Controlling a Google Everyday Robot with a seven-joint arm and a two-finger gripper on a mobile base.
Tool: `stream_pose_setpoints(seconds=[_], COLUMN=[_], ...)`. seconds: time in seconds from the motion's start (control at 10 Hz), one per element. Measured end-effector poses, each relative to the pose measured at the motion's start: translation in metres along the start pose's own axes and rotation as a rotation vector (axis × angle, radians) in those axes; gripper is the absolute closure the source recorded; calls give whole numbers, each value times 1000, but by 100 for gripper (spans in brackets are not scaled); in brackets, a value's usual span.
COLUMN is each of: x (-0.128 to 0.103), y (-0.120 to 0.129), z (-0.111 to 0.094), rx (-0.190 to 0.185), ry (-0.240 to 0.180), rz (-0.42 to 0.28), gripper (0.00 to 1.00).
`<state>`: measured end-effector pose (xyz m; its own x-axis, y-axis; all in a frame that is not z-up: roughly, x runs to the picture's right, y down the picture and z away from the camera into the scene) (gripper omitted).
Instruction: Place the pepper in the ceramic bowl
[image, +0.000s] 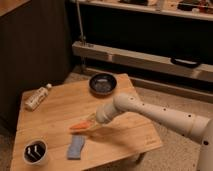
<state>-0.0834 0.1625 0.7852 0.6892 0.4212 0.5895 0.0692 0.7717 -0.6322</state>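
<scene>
Wooden slatted table (55, 112) stands on speckled floor (165, 100) beside dark shelving (150, 30); white gripper (90, 124) clenched on slim orange pepper (79, 126), round dark ceramic bowl (103, 83) well apart.

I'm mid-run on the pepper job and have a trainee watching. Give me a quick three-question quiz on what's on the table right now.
1. True or false: the pepper already lies in the ceramic bowl.
2. Which thing lies nearest the table's front edge? A. the blue cloth B. the ceramic bowl C. the bottle
3. Fill in: the gripper is shut on the ____.

Key
1. False. The pepper is low over the table's middle, at the gripper; the bowl stands at the far edge.
2. A. The cloth lies near the front, beside the cup.
3. pepper. The fingers are closed at its right end.
</scene>
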Motion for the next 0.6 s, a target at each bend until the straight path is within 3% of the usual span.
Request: stream_pose_setpoints(seconds=[0.3,0.6], x=[-5,4], y=[-68,-133], z=[-44,-73], rx=[59,121], ry=[32,56], rz=[46,113], gripper=[85,85])
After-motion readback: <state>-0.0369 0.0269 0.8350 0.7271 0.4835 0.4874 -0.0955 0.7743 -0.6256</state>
